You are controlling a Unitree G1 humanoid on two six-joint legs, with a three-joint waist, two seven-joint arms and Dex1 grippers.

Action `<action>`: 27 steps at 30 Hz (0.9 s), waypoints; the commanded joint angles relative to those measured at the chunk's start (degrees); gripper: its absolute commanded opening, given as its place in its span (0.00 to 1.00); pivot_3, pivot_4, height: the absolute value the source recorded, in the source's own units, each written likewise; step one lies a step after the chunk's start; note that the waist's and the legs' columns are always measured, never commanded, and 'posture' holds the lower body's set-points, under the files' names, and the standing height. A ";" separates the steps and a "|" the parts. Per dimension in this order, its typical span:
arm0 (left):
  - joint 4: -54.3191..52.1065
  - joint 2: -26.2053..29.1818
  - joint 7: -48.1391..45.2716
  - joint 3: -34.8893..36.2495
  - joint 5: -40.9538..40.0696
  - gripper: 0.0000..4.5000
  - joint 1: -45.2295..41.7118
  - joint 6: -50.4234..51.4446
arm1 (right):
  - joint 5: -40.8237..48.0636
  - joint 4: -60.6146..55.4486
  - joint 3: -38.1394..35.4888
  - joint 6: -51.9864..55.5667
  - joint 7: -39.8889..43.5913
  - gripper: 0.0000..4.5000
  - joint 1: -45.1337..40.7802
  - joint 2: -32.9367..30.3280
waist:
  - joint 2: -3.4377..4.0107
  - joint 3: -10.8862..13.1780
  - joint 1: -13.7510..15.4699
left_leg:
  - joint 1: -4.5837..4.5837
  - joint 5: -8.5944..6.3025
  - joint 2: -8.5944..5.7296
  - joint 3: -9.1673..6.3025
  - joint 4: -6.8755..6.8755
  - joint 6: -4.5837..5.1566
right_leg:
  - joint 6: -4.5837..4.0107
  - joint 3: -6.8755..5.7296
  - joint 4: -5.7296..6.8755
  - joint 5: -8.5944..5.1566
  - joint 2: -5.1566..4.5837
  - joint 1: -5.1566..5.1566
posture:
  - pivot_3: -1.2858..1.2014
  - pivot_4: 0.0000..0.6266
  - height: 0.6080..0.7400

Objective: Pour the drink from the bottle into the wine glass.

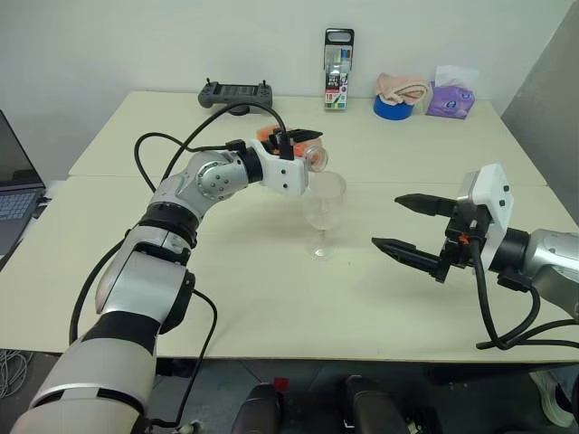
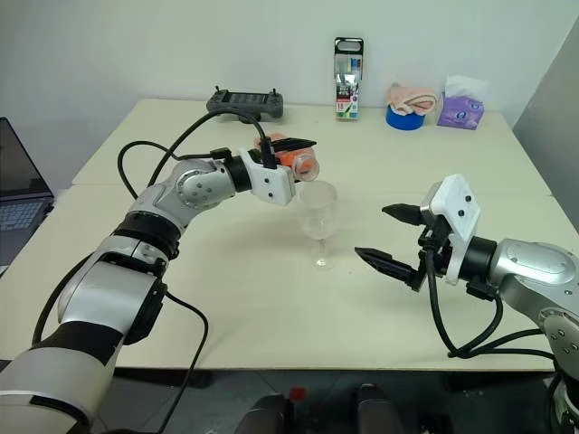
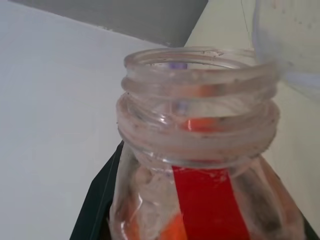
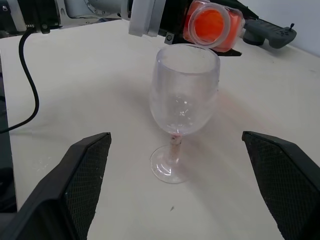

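The left gripper (image 1: 303, 143) is clamped on the small clear plastic bottle (image 2: 294, 158), tipped near level with its uncapped mouth just above the rim of the clear stemmed wine glass (image 1: 322, 210), which stands just to the right of that gripper on the pale table (image 1: 226, 280). The translucent orange-red drink (image 4: 209, 25) sits back in the bottle's body. The right gripper (image 2: 391, 237), fingers spread wide, holds nothing, beside the glass. Judgement: the bottle is light and yields under squeeze, best held mid-body; the glass is fragile, top-heavy, easily toppled.
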 commanded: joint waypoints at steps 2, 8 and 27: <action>-0.45 0.75 3.13 -0.26 0.64 0.39 -3.16 -2.29 | -0.05 -0.85 0.05 -0.79 -0.47 1.00 -1.33 -0.10 | 0.00 0.00 0.01 | 0.02 0.00 -0.01 0.01 0.10 0.00 | 0.21 0.02 0.12 -0.11 0.00 0.00 | 0.52 0.24 1.00; 0.22 1.17 5.56 -1.26 2.64 0.39 -4.33 -2.32 | -0.33 -0.95 0.95 -0.89 -1.11 1.00 -1.93 0.36 | 0.00 0.00 -0.01 | 0.13 0.01 0.01 0.01 0.16 0.00 | 0.26 0.04 0.38 -0.15 0.03 -0.01 | 0.52 0.24 1.00; 2.82 2.28 12.41 -4.93 8.43 0.39 -8.38 -2.13 | -2.90 -0.41 2.43 -2.59 -0.67 1.00 -1.39 1.07 | 0.00 0.00 -0.03 | 0.11 0.02 0.01 0.02 0.16 0.00 | 0.23 0.05 0.40 -0.13 0.03 -0.03 | 0.52 0.24 1.00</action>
